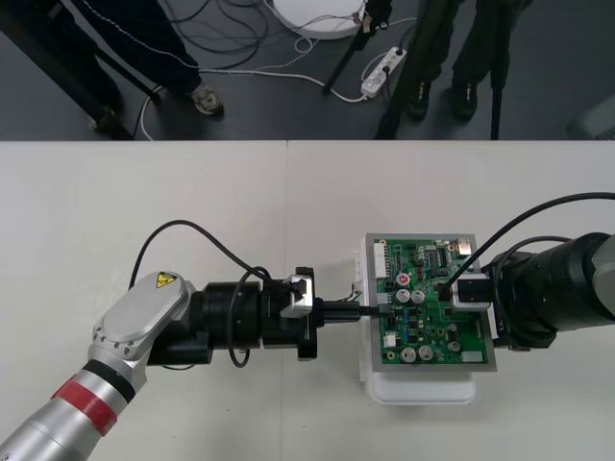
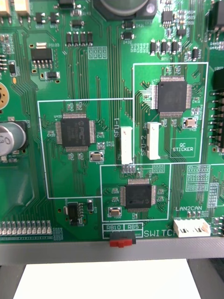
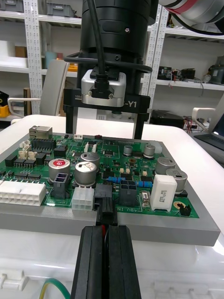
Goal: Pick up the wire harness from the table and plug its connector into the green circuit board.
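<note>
The green circuit board (image 1: pixel 432 307) lies on its white base (image 1: pixel 423 389) at centre right of the table. My left gripper (image 1: pixel 373 309) reaches in from the left to the board's left edge. In the left wrist view my left gripper (image 3: pixel 105 231) is shut on the harness, with a red wire (image 3: pixel 99 227) showing between the fingers. The black plug (image 3: pixel 106 203) sits at the board's (image 3: pixel 116 168) edge, between a white connector and a black one; whether it is fully seated I cannot tell. My right gripper (image 1: pixel 450 286) hovers over the board's right side; opposite the plug, the right gripper (image 3: pixel 105 125) stands open.
A green-yellow wire (image 3: pixel 51 285) lies on the white base below the board's edge. The right wrist camera looks straight down on the board (image 2: pixel 112 117), with the base (image 2: pixel 107 280) beneath it. Bare table stretches to the left and back.
</note>
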Motion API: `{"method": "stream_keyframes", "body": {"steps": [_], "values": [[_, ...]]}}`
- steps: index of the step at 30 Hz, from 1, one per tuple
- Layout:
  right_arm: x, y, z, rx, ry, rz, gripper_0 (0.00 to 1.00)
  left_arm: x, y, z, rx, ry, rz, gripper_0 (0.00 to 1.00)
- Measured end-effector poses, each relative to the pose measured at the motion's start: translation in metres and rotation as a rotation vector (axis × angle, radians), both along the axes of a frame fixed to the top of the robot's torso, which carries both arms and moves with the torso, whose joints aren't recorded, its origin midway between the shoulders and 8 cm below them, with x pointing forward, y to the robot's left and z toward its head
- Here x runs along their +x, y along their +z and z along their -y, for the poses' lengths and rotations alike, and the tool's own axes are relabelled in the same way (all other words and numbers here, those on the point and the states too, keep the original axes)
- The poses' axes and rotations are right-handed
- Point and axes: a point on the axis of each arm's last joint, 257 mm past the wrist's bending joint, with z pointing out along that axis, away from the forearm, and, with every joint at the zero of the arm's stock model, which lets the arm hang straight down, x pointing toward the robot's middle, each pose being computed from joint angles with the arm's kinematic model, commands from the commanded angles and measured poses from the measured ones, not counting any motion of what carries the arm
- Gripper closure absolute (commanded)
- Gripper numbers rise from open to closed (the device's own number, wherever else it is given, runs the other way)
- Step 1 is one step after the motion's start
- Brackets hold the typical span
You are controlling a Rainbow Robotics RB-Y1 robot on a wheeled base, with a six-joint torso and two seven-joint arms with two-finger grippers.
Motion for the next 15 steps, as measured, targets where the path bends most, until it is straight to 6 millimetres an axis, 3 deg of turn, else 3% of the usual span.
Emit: {"method": "stream_keyframes", "body": {"steps": [15], "values": [[0.0007, -0.0012, -0.0010, -0.011, 0.007, 0.003, 0.00, 0.0025, -0.0010, 0.0004, 0.003, 0.011, 0.000, 1.00]]}}
